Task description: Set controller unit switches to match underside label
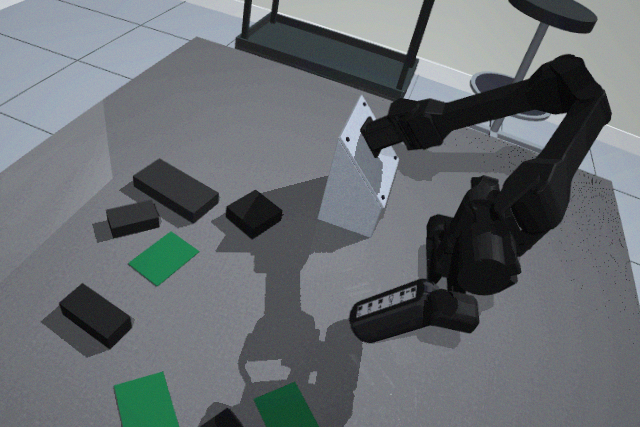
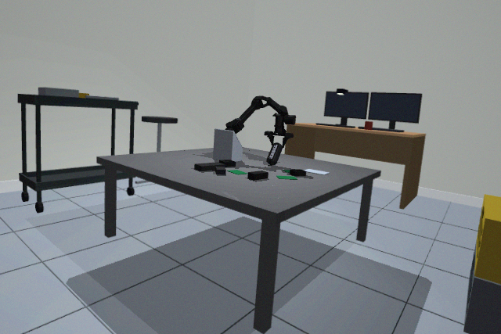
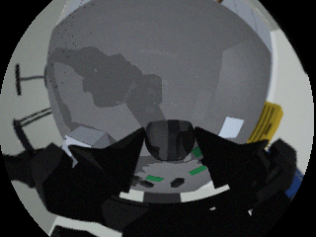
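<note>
Label squares on raised controller unit (image 1: 392, 326) (image 2: 274, 154) (image 3: 170, 140): too small to read. Dark block (image 1: 223, 418): cut off by top view's bottom edge. Yellow box (image 2: 490, 241): cut off at exterior view's right edge.

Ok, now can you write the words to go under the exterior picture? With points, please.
A black robot arm (image 2: 258, 102) grips a dark unit (image 2: 274, 154) above a big grey table (image 2: 226, 186).
</note>
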Controlling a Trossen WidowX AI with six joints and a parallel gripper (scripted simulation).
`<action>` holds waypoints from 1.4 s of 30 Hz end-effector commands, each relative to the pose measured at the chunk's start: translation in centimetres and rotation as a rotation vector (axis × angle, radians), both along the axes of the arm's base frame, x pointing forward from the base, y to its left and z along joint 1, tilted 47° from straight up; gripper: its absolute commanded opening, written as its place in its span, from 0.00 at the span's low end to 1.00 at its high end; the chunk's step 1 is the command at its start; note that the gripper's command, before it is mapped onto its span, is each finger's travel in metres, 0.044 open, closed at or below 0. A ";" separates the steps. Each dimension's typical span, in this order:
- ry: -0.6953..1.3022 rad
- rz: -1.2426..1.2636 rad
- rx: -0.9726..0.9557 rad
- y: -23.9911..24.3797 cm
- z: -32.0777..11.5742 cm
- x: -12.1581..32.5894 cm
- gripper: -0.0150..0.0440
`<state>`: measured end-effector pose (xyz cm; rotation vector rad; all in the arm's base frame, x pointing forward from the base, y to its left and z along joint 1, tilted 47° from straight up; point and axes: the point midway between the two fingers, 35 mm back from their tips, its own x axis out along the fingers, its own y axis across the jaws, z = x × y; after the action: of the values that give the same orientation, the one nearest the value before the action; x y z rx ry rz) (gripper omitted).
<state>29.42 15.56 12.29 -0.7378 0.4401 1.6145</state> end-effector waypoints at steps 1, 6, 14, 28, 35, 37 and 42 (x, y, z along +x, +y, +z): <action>0.011 0.000 -0.007 0.4 -0.3 -0.2 0.83; 0.011 0.000 -0.007 0.7 -0.2 -0.3 0.83; 0.011 0.000 -0.006 1.4 -0.1 -0.5 0.83; 0.011 0.000 -0.006 2.5 0.0 -0.7 0.83; 0.011 0.000 -0.005 3.0 0.0 -0.8 0.83; 0.011 0.000 -0.005 3.2 0.0 -0.8 0.83; 0.011 0.000 -0.005 3.6 0.0 -0.9 0.83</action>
<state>28.68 19.11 12.71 -0.7307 0.4278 1.6238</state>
